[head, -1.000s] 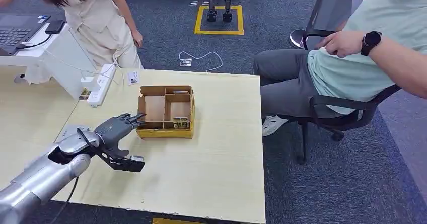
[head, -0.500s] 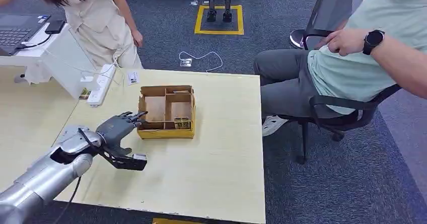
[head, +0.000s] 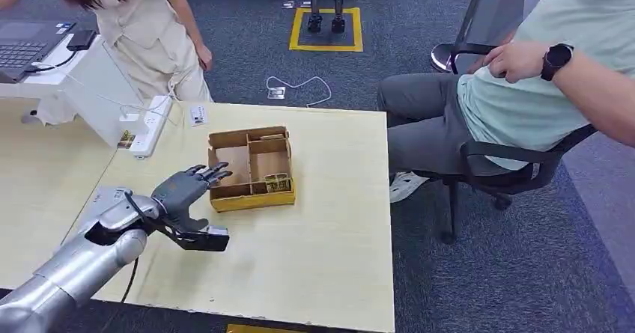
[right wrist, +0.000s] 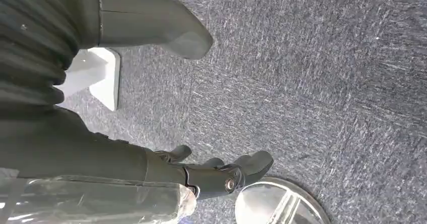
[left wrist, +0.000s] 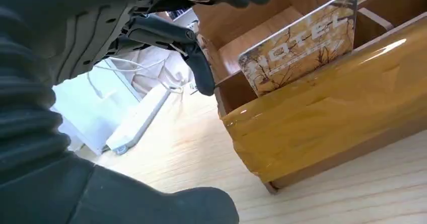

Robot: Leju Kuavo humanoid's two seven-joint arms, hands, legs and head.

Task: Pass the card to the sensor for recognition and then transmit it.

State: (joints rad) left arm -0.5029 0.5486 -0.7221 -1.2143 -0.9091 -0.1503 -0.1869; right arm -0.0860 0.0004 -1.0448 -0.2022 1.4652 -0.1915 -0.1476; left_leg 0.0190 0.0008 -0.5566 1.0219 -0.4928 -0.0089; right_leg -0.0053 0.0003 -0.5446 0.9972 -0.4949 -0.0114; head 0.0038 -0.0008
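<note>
Task judged barely begun. The card [left wrist: 300, 43] is seen standing upright in the front compartment of the box [head: 251, 197], printed face leaning on the taped front wall; nothing is gripped yet. The left robot hand [head: 184, 188] is held at the box's left side, fingers [head: 215, 173] spread apart and reaching over the box's left wall, holding nothing. In the wrist view the fingertips are seen near the card but apart from it, w/ no contact shown. The right robot hand [right wrist: 211, 171] hangs down over carpet, fingers loosely apart, nothing in it.

Box sits mid-bench [head: 329, 221], slightly skewed to the bench edge. A sensor cannot be identified w/ certainty in these views.

Still left, as judged: card to be pinched and lifted out, presented to the sensor, then handed on, prob. to the seated person [head: 539, 86] at the right.
</note>
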